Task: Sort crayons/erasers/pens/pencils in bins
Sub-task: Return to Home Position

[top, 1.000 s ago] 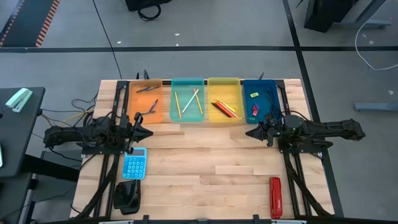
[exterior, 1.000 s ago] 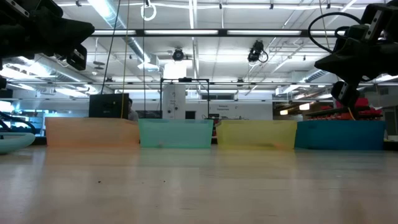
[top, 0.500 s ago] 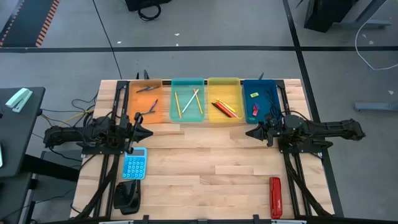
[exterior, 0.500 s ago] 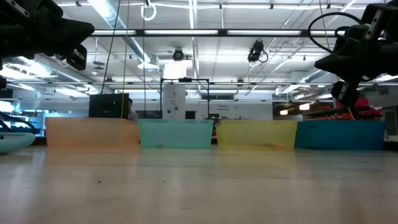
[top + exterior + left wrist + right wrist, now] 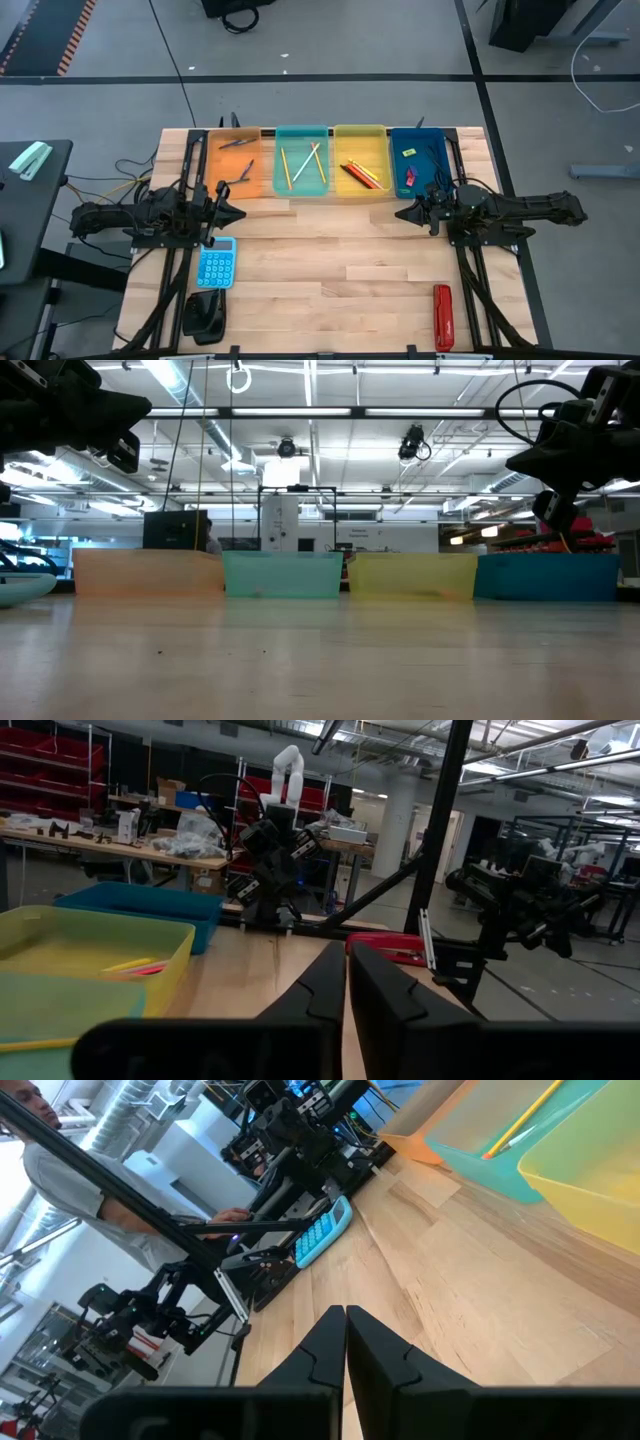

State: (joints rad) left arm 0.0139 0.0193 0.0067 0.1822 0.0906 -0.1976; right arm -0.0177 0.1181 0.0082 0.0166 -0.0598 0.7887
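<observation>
Four bins stand in a row at the table's far edge: orange (image 5: 236, 160), teal (image 5: 301, 160), yellow (image 5: 361, 160) and dark blue (image 5: 418, 160). Dark pens (image 5: 240, 170) lie in the orange bin. Pencils (image 5: 300, 165) lie in the teal one and crayons (image 5: 362, 174) in the yellow one. Small erasers (image 5: 408, 165) lie in the blue one. My left gripper (image 5: 240, 214) hovers shut at the table's left, near the orange bin. My right gripper (image 5: 399, 212) hovers shut at the right, near the blue bin. In both wrist views the fingers (image 5: 347, 980) (image 5: 345, 1340) meet with nothing between them.
A light-blue calculator (image 5: 216, 265) lies near the left arm, and a black object (image 5: 205, 318) sits at the near left corner. A red oblong tool (image 5: 443, 316) lies near the front right. Bare wood (image 5: 330, 260) spreads between the arms. A person (image 5: 60, 1160) shows beyond the table.
</observation>
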